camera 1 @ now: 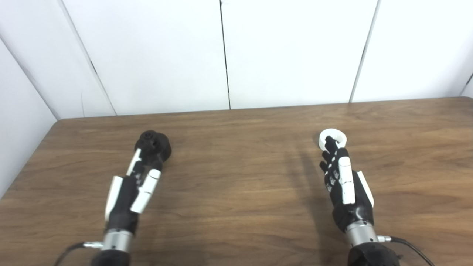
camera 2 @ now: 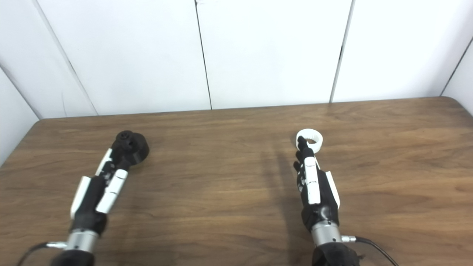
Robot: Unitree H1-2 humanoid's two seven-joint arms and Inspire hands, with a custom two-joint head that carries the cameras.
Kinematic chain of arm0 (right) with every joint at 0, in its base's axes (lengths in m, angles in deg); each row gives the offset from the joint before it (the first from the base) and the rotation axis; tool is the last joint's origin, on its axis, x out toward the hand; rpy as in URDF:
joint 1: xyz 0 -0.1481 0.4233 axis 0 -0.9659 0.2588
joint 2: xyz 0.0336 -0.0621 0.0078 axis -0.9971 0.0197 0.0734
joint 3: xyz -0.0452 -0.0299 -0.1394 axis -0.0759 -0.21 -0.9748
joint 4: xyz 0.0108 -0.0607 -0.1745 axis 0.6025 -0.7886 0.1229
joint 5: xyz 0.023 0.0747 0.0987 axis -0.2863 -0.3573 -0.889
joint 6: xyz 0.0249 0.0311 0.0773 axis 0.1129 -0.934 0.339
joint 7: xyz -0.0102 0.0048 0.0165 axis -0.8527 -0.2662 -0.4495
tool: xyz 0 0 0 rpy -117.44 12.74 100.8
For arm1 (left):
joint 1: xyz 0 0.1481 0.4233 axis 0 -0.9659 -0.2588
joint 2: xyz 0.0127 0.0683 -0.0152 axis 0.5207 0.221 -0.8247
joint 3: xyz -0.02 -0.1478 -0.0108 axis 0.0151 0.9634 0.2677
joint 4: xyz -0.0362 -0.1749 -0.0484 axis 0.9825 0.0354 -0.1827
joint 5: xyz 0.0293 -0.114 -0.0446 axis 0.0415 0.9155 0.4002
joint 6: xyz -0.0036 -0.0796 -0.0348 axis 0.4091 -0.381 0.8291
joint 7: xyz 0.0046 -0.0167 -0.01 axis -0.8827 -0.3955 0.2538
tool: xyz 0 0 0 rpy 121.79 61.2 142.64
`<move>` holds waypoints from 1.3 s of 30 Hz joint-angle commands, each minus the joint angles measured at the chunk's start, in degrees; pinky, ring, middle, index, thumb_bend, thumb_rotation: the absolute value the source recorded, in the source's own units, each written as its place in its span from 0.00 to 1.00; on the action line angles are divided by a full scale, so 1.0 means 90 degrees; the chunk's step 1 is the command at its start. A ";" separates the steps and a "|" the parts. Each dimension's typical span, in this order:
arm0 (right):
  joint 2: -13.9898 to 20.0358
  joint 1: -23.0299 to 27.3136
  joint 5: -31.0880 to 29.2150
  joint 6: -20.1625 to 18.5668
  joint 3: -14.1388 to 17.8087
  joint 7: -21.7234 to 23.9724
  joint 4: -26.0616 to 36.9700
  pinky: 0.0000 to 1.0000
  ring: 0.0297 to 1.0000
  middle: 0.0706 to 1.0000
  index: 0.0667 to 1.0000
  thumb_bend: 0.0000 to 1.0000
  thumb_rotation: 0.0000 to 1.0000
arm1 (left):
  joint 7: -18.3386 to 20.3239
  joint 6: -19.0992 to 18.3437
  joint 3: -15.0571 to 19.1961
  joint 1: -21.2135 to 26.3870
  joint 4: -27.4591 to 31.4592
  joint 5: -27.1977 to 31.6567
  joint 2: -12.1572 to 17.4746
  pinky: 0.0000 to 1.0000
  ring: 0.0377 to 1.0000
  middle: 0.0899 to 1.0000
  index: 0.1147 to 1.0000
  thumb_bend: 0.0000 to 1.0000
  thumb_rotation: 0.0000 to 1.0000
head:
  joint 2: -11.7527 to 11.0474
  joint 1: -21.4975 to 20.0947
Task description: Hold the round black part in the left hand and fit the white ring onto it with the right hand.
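The round black part [camera 1: 158,145] lies on the wooden table [camera 1: 240,173] at the left. My left hand [camera 1: 138,181] stretches toward it with its fingers extended, and the fingertips hover above the part's near side without closing around it. The white ring [camera 1: 342,137] lies flat on the table at the right. My right hand [camera 1: 342,179] is open with fingers straight, and one fingertip [camera 1: 329,142] overlaps the ring's near edge and hole. Both things also show in the right eye view: the black part [camera 2: 132,145] and the ring [camera 2: 317,138].
White wall panels [camera 1: 221,55] stand right behind the table's far edge. The table's rounded left corner [camera 1: 55,123] is close to the black part. Cables run from both wrists at the bottom edge.
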 commanded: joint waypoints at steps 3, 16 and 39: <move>-0.0065 0.0190 0.0059 0.0366 -0.0050 0.0012 0.0059 1.00 1.00 1.00 0.95 0.55 1.00 | 0.0185 -0.0263 0.0163 0.0466 0.0294 -0.0290 0.0642 0.95 0.99 1.00 1.00 0.76 0.63 | -0.0005 0.0040; -0.0103 0.0195 0.0150 0.0380 -0.0053 -0.0063 -0.0019 1.00 1.00 0.98 0.93 0.55 1.00 | 0.0626 -0.0731 -0.0081 0.1817 -0.1038 -0.1371 0.2146 0.88 0.96 0.98 1.00 0.96 0.45 | -0.0091 0.0097; -0.0163 0.0227 0.0157 0.0417 0.0016 -0.0250 -0.0004 1.00 0.99 0.97 0.93 0.55 1.00 | 0.2116 -0.0665 -0.1445 0.3242 -0.3176 -0.1795 0.2883 0.95 1.00 1.00 0.96 1.00 0.47 | -0.0112 0.0047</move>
